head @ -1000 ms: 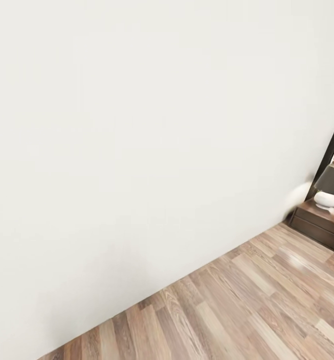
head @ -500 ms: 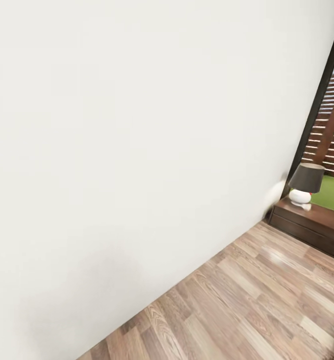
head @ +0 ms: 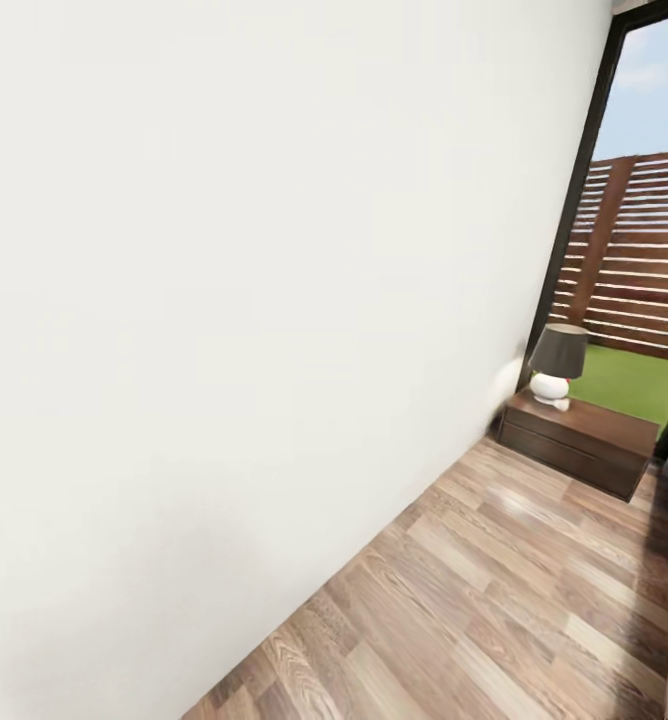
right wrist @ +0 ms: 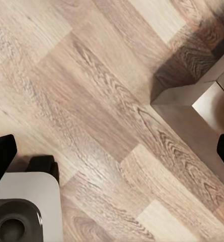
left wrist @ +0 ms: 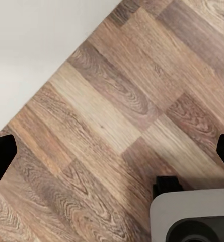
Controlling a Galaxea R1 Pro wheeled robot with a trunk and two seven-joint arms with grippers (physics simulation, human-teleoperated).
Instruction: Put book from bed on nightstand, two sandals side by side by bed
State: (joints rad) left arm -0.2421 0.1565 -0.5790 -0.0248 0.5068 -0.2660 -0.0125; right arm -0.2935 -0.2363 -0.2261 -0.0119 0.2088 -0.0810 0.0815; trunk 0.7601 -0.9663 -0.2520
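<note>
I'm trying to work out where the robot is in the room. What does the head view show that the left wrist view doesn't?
Head view alone: the dark nightstand with a lamp on it, and beyond a dark-framed opening a slatted fence and grass. Left wrist view alone: the left gripper, its dark fingers wide apart with nothing between them, and part of the robot's grey base. Both share the white wall and the wood-plank floor.

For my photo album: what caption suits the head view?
Nightstand with a dark-shaded lamp beside a white wall, fenced lawn beyond.
</note>
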